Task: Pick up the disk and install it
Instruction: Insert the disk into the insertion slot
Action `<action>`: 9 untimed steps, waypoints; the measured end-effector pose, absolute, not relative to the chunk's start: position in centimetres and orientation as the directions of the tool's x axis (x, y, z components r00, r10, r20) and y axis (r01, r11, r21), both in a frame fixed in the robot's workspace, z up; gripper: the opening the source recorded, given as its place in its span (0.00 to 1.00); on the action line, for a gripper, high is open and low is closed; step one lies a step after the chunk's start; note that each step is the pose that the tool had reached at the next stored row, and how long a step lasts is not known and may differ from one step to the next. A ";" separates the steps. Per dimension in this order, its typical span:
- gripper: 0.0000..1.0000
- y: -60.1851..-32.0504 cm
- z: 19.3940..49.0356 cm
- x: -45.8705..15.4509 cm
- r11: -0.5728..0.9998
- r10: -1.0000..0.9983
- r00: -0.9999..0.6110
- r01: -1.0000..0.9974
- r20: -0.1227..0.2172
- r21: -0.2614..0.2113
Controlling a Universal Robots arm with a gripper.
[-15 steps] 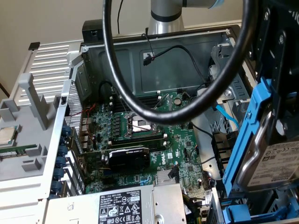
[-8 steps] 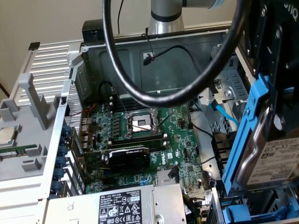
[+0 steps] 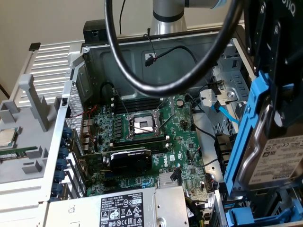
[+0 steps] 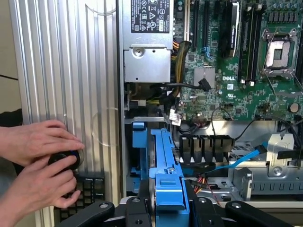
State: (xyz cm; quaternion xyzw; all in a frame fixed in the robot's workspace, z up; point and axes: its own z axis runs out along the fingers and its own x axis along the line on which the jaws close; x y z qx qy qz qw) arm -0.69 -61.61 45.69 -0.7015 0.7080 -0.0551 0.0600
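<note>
The disk (image 3: pixel 279 161) is a silver drive with a white label, clipped in a blue plastic frame (image 3: pixel 246 127). It hangs tilted on edge at the exterior view's right, above the open computer case. My gripper (image 3: pixel 277 109) is shut on the disk from above, its black fingers clamping the frame's sides. In the wrist view the blue frame (image 4: pixel 168 189) runs between the gripper (image 4: pixel 169 210) fingers, over the blue drive bay (image 4: pixel 140 151) at the case's edge.
The motherboard (image 3: pixel 142 137) with its empty processor socket (image 3: pixel 142 125) lies in the case beside the grey power-supply box (image 3: pixel 128 208). A thick black cable (image 3: pixel 142 80) loops close to the camera. A person's two hands (image 4: pixel 38 161) hold a small black part outside the case wall.
</note>
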 end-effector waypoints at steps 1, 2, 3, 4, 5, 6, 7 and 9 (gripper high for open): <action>0.37 -61.6 45.7 -0.7 0.009 -1.000 -0.009 -0.987 -0.006 -0.162; 0.37 -61.6 45.6 -0.8 0.009 -1.000 -0.009 -0.987 -0.004 -0.162; 0.37 -61.6 45.6 -0.8 0.009 -1.000 -0.009 -0.987 -0.003 -0.162; 0.37 -61.6 45.5 -0.8 0.009 -1.000 -0.008 -0.987 -0.002 -0.162; 0.37 -61.6 45.5 -0.9 0.008 -1.000 -0.008 -0.987 0.000 -0.162; 0.37 -61.6 45.4 -0.9 0.008 -1.000 -0.008 -0.987 0.001 -0.162; 0.37 -61.6 45.4 -0.9 0.008 -1.000 -0.009 -0.987 0.002 -0.162; 0.37 -61.6 45.3 -0.9 0.008 -1.000 -0.009 -0.987 0.003 -0.162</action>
